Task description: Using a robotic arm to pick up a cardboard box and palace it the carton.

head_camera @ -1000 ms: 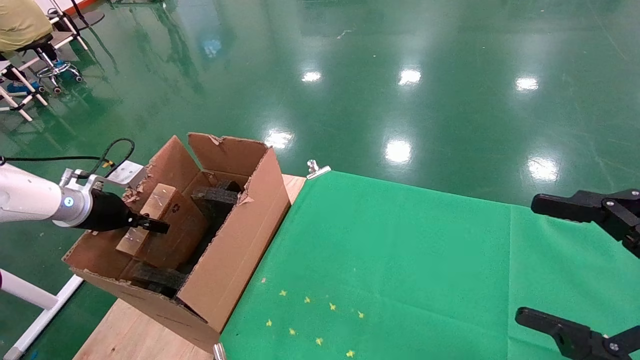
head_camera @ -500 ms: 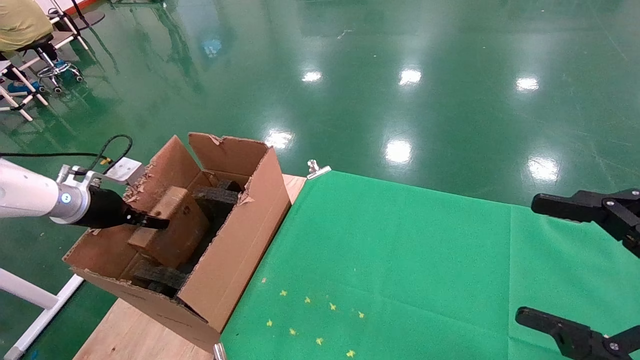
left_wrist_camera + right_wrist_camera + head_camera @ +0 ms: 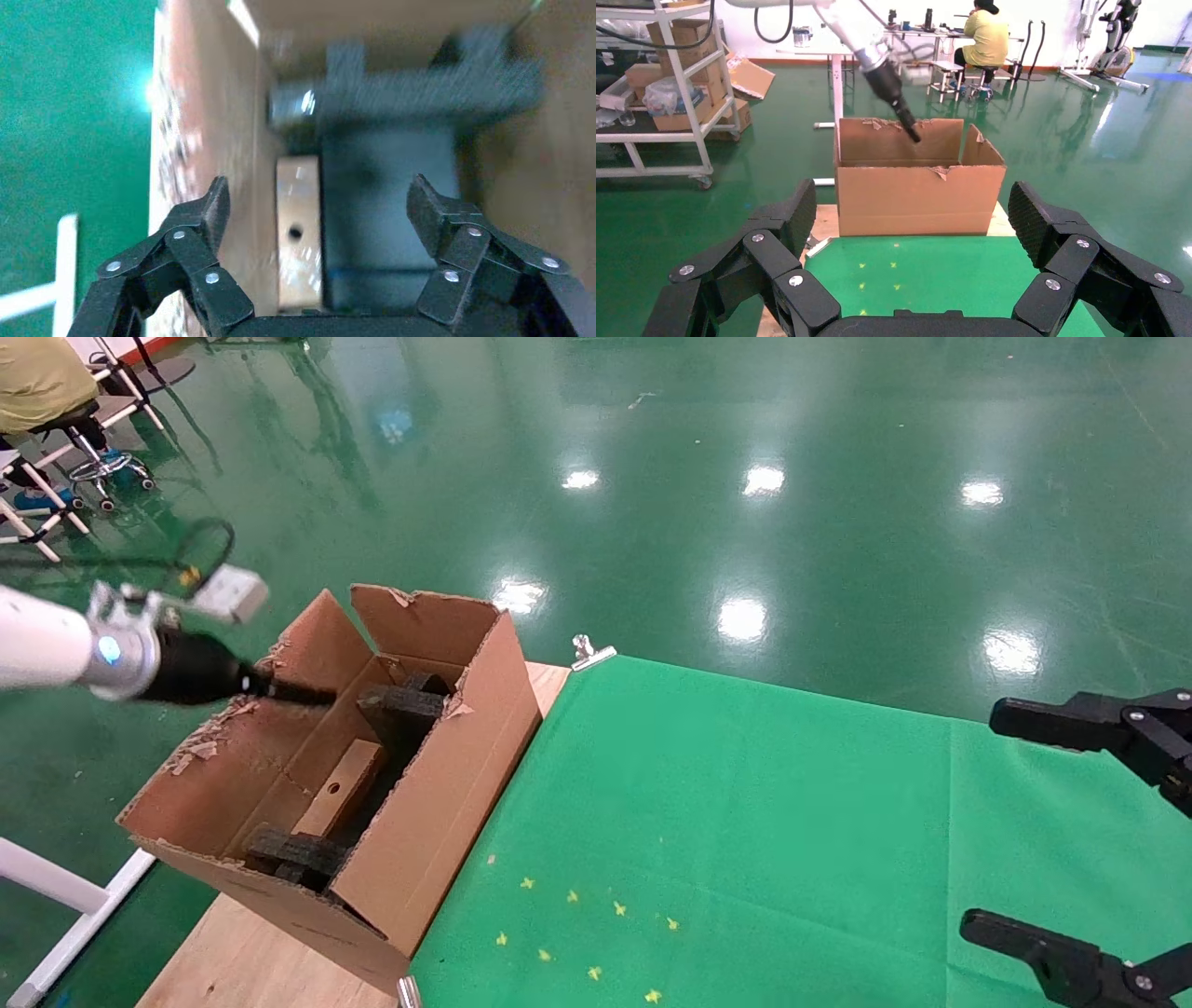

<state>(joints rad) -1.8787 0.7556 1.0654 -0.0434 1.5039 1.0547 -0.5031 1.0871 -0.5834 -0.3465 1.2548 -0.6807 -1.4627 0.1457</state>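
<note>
The small cardboard box (image 3: 340,791) lies inside the carton (image 3: 447,775), its narrow face with the round hole up, between black foam pieces. The left wrist view shows it (image 3: 298,225) below and apart from my fingers. My left gripper (image 3: 303,692), on the white arm, is open and empty above the carton's torn left flap; its jaws stand wide in the left wrist view (image 3: 318,203). My right gripper (image 3: 987,820) is open and empty over the green mat at the far right. The right wrist view shows the carton (image 3: 919,196) ahead of it.
Black foam pieces (image 3: 400,702) sit at the carton's far and near ends. The carton stands on a wooden table (image 3: 242,961) beside a green mat (image 3: 745,822) with small yellow marks. A metal clip (image 3: 589,654) holds the mat's far corner. A white frame leg (image 3: 56,887) stands at left.
My left gripper has opened and let go of the cardboard box, which dropped down into the carton. The gripper has risen and moved toward the carton's far end. The right arm has not moved.
</note>
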